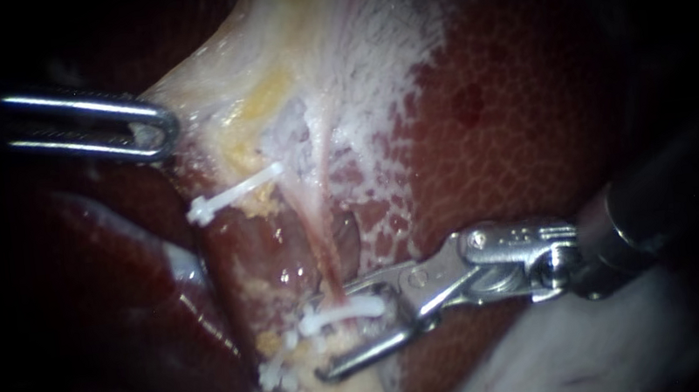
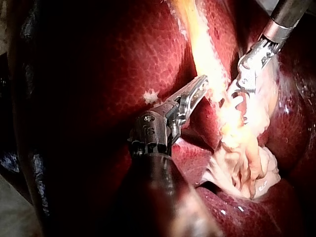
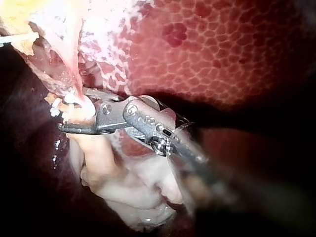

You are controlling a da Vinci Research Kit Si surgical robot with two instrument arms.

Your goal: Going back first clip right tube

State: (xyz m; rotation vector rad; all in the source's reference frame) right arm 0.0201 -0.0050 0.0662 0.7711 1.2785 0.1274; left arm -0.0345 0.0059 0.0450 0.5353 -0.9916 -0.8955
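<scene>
Scene: dark red liver (image 1: 525,114) fills the endoscope view, with a fan of pale tissue (image 1: 325,58) running down its middle.
Left instrument: the left instrument (image 1: 151,131) comes in from the left. Its end effector is closed on the edge of the pale tissue, which stretches taut towards it. In the left wrist view its jaws lie together on the same pale strand.
Right instrument: the right instrument (image 1: 356,331) comes in from the right. Its end effector stands wide open, with a clear gap between the jaws.
Right tube: the right tube (image 1: 320,243) is a thin pink strand running down from the pale tissue into that gap.
Clip: a white clip (image 1: 341,315) sits across the right tube between the open jaws. Whether they touch it cannot be told.
Other clips: an upper clip (image 1: 235,193) lies higher up, left of the right tube. A lower clip (image 1: 275,373) lies just beside the tip of the lower jaw.
Right wrist view: the right instrument (image 3: 81,116) straddles the tube, the white clip (image 3: 81,102) between its jaws.
</scene>
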